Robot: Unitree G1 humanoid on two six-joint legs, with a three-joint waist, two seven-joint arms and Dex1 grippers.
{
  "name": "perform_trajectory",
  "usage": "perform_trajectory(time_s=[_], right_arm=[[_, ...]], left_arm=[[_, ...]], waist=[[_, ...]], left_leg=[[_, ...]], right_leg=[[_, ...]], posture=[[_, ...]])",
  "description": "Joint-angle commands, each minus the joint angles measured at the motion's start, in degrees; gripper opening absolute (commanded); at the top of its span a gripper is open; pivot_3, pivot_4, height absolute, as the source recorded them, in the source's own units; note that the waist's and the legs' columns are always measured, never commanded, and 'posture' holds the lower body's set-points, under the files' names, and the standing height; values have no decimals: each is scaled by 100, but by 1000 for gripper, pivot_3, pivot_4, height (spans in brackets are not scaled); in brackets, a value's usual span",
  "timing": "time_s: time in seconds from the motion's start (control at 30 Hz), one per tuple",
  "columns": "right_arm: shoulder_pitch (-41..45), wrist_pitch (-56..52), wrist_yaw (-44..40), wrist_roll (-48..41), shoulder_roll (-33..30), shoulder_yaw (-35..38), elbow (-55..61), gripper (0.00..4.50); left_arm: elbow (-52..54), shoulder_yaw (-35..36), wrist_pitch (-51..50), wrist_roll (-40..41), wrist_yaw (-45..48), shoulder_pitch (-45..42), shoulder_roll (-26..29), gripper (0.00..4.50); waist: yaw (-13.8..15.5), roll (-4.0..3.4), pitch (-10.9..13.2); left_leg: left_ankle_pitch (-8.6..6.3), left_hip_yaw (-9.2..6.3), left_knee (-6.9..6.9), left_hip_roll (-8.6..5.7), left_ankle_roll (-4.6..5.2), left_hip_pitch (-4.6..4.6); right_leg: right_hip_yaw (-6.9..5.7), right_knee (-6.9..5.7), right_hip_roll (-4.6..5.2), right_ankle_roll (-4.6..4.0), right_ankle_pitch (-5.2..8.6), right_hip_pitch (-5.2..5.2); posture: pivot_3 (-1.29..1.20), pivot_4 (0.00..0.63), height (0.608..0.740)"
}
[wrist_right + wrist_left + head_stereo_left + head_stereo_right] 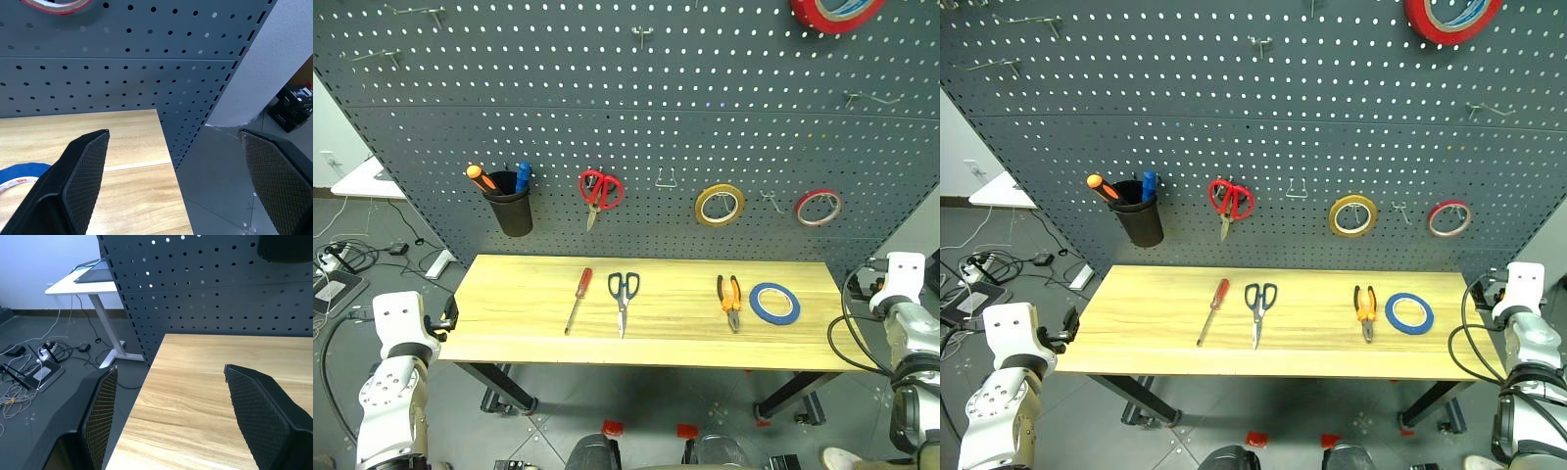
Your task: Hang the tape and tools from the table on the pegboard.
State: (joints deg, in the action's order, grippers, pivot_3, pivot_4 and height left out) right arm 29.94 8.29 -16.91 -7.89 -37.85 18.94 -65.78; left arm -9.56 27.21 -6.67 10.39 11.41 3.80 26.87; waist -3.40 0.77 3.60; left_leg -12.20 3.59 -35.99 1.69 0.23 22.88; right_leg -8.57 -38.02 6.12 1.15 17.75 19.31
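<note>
Nothing on the table is hung yet; both hands, left [166,421] and right [171,186], are open and empty beside the worktop [509,294]; next, reach for the blue tape [774,303]

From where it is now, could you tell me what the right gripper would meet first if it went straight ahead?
Probably the dark grey perforated metal pegboard. The open right gripper points past the right end of the light wood plank table, toward the board's edge, so depth is uncertain; it could slip past.

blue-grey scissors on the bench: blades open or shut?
Shut. The scissors lie flat on the table, blades together in one line toward the front edge, handles toward the pegboard.
</note>
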Motion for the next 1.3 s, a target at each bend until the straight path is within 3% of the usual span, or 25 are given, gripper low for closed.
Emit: perform_trajectory(time_s=[0.03,0.37,0.6,0.87,1.03,1.13,1.3], right_arm=[[37,138,-18,-10,-111,31,58,4500],[-71,180,-442,139,8,-269,210,4500],[-809,197,-1432,268,262,-849,1338,4500],[-1678,-1520,-1970,374,401,-1680,4000,4500],[-1540,-2527,-1943,444,411,-1892,4691,4500],[-942,-2779,-1932,724,427,-2177,4153,4500],[-338,-2701,-2047,1046,454,-2535,3338,4500]], left_arm=[[52,-8,258,-76,67,-67,141,3659],[206,-104,19,-149,160,54,140,3659],[1447,-953,-260,36,966,136,65,3659],[1835,-1930,-1043,-41,1584,-750,233,3659],[1697,-2309,-1376,43,1799,-1342,133,3659],[1447,-3056,-1186,63,2615,-1866,41,3659],[1482,-3612,-1538,411,3570,-2266,17,3659]], waist=[[2,0,0],[2,-1,1],[26,-27,85],[16,-95,379],[5,-60,579],[3,-33,748],[4,-21,888]], left_leg=[[0,0,0,0,0,0],[0,1,0,0,0,0],[-3,4,0,2,2,1],[-3,9,-1,5,4,3],[-4,26,-1,7,6,26],[-7,39,1,11,7,23],[0,49,-6,10,-5,78]], right_leg=[[0,0,0,0,0,0],[2,0,0,0,0,1],[7,2,0,11,6,2],[21,-4,-3,24,13,12],[40,-13,-9,-2,-3,47],[45,-8,-12,-5,-4,48],[52,-1,-14,-3,-4,97]], posture=[[-84,8,740],[-82,16,740],[-120,66,740],[-183,159,740],[-209,201,740],[-219,232,740],[-217,258,740]])
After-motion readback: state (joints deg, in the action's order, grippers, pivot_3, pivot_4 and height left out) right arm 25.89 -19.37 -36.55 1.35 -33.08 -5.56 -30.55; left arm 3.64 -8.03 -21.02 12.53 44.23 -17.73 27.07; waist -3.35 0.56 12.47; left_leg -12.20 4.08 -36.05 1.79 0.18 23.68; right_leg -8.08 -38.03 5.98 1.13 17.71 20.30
